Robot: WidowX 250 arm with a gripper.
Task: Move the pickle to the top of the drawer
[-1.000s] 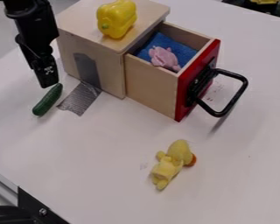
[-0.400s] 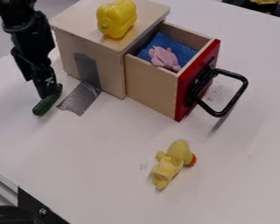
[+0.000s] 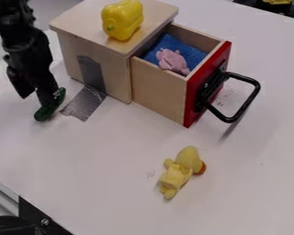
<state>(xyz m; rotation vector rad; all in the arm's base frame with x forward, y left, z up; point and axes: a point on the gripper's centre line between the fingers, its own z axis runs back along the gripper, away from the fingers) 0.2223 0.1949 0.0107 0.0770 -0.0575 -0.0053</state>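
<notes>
The wooden box has its drawer pulled out; inside, a pink plush animal lies on a blue cloth. The drawer's red front carries a black handle. A yellow toy bell pepper sits on top of the box. Silver tape runs from the box's side onto the white bench. Left of the tape, the green pickle lies on the bench, with the pincer low at its upper end; whether the pincer is apart, together or clamped, I cannot tell. A yellow plush duck lies nearer the camera. Grey floor shows beyond the bench. Counted: one box, one drawer, one pickle, one pepper, two plush toys.
</notes>
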